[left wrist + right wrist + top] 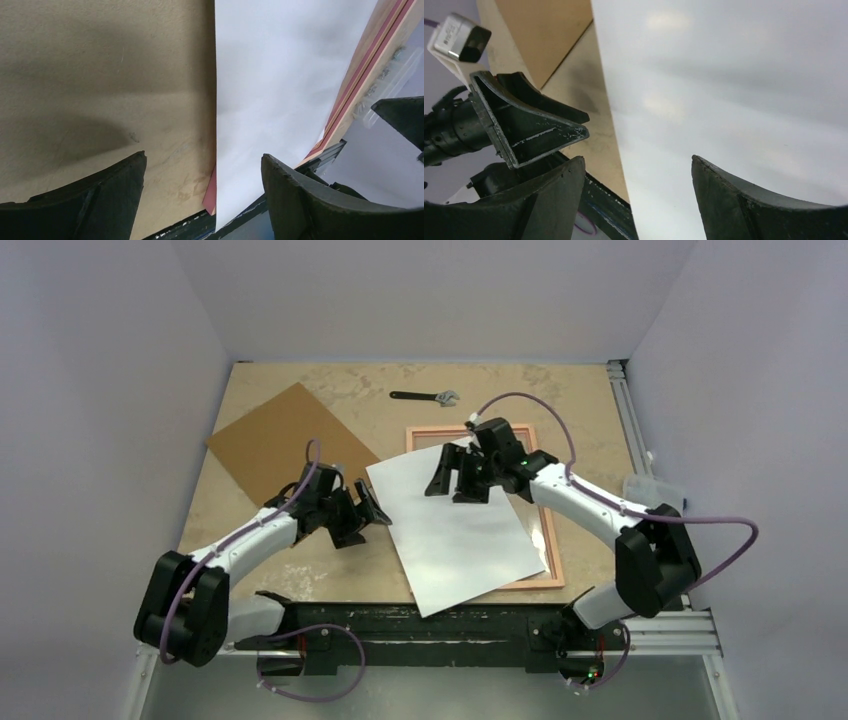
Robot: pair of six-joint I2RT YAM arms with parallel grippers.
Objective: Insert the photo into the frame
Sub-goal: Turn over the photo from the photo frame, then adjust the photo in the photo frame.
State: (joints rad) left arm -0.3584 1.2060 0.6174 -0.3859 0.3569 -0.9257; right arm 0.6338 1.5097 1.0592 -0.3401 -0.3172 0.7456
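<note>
photo is lying white side up, skewed across the frame, overhanging its left rail. left tool and right tool are gaping, empty. risk: one-sided nudging twisting it more askew.

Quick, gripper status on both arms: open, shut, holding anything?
Left gripper: open, holding nothing.
Right gripper: open over the photo, holding nothing.
</note>
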